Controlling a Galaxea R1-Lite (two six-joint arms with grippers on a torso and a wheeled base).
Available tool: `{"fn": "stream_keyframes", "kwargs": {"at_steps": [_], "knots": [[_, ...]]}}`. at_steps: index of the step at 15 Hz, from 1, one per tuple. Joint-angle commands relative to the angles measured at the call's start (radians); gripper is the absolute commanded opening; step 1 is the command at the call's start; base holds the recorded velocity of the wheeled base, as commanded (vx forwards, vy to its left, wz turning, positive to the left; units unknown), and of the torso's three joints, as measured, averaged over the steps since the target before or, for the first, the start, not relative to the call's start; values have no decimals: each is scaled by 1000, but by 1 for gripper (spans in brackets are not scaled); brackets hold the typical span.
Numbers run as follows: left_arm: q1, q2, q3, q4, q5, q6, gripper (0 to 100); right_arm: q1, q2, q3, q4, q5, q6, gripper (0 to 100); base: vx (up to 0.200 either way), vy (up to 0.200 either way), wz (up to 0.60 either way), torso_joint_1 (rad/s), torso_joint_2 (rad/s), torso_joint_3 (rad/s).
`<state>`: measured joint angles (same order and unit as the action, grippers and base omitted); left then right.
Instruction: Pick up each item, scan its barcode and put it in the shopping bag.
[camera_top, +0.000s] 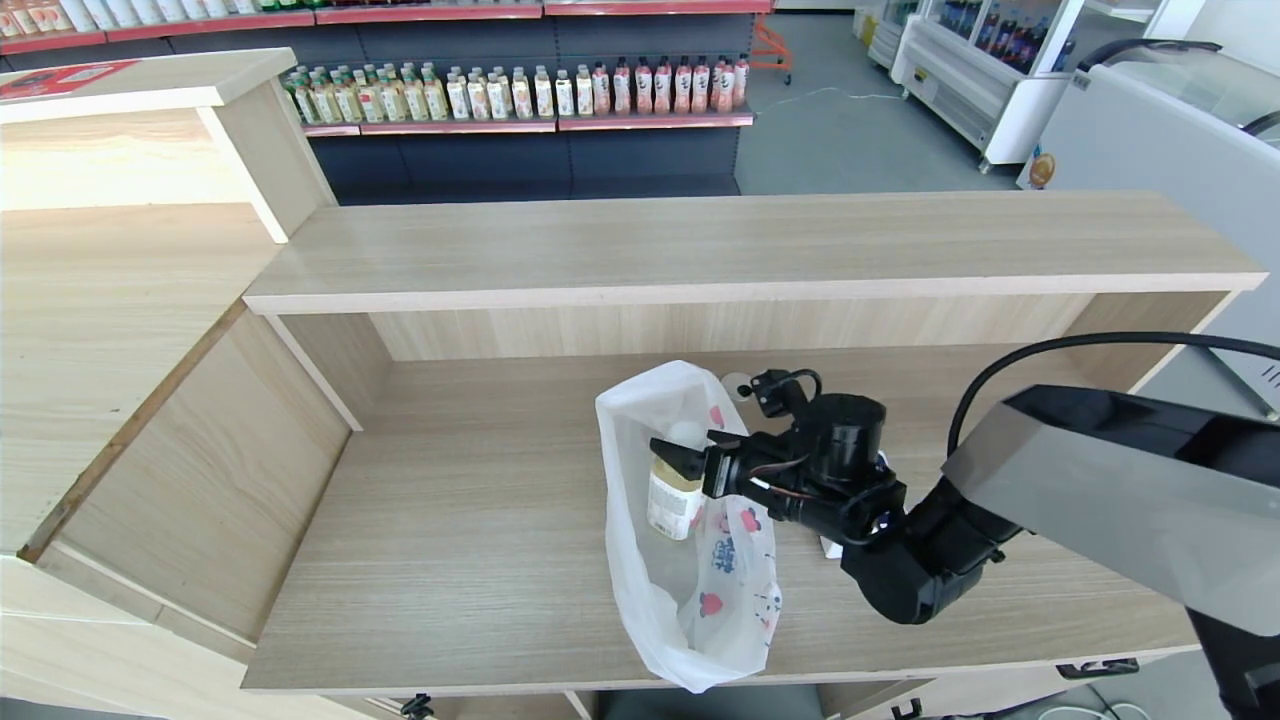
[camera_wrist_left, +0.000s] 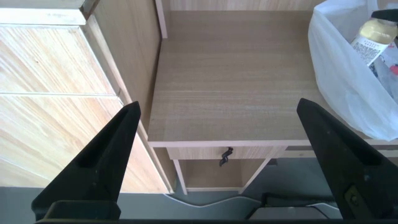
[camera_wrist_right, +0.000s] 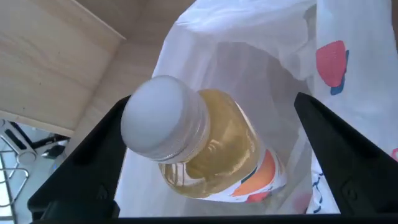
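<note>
A white plastic shopping bag (camera_top: 700, 600) with red and blue prints stands open on the lower counter (camera_top: 450, 560). A bottle of yellowish drink (camera_top: 672, 500) with a white cap is inside the bag, leaning slightly. My right gripper (camera_top: 672, 455) is at the bag's mouth, just above the bottle's cap. In the right wrist view the bottle (camera_wrist_right: 205, 149) lies between the spread fingers of that gripper (camera_wrist_right: 212, 102), which stands open, with bag film (camera_wrist_right: 249, 50) around it. My left gripper (camera_wrist_left: 217, 106) hangs open and empty in front of the counter's near edge, with the bag (camera_wrist_left: 348, 81) and bottle (camera_wrist_left: 372, 34) off to its side.
A raised wooden ledge (camera_top: 750, 250) runs along the back of the counter and a side wall (camera_top: 200, 480) closes its left end. Store shelves with bottles (camera_top: 520, 90) and a chest freezer (camera_top: 1000, 70) stand beyond. A drawer handle (camera_wrist_left: 225, 155) hangs under the counter's front edge.
</note>
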<state>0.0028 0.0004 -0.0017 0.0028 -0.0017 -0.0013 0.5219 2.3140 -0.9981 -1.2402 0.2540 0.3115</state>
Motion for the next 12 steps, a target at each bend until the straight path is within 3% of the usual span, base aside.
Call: {"fn": "stream_keyframes", "kwargs": {"at_steps": [1,10,12], "knots": [[0,0,0,0,0,0,100,-25,-94,64,-1,-6,18,100,0,0,0,0,0,0],[0,0,0,0,0,0,100,-149,-509,441,10,-42,-68,100,0,0,0,0,0,0],[0,0,0,0,0,0,100,-223,-644,527,74,-56,-144,100,0,0,0,0,0,0]]}}
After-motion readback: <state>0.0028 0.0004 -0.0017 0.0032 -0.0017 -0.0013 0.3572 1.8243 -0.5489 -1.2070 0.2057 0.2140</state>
